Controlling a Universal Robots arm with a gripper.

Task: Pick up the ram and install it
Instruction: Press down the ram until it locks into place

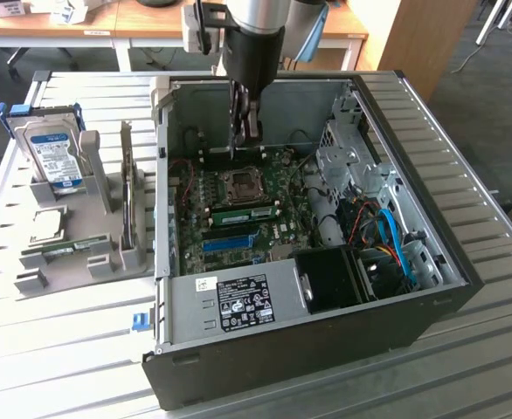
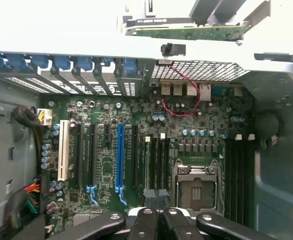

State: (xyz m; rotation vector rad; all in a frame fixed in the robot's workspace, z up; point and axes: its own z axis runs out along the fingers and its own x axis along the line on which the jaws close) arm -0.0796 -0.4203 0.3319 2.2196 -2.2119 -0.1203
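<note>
An open black and grey metal computer case (image 1: pixel 326 262) lies on its side on the ribbed grey metal worktop (image 1: pixel 466 131), its green motherboard (image 1: pixel 238 218) facing up. The silver robot arm's dark gripper (image 1: pixel 245 131) hangs inside the case, above the motherboard and beside the square metal processor socket (image 1: pixel 241 184), on the side toward the long blue slot. Its fingers (image 2: pixel 146 225) are pressed together, and nothing can be seen pinched between them. In the wrist view they sit over a row of black memory slots (image 2: pixel 156 160) next to the socket.

The ram (image 1: pixel 64 250), a long thin green circuit-board stick with a pale label, lies outside the case in a grey plastic holder (image 1: pixel 99 192) on the exterior view's left, well apart from the gripper. A second green stick (image 1: pixel 243 212) is seated in a slot inside the case, on the same side of the socket as the gripper. A silver hard drive with a blue label (image 1: pixel 51 153) stands upright in the same holder.
</note>
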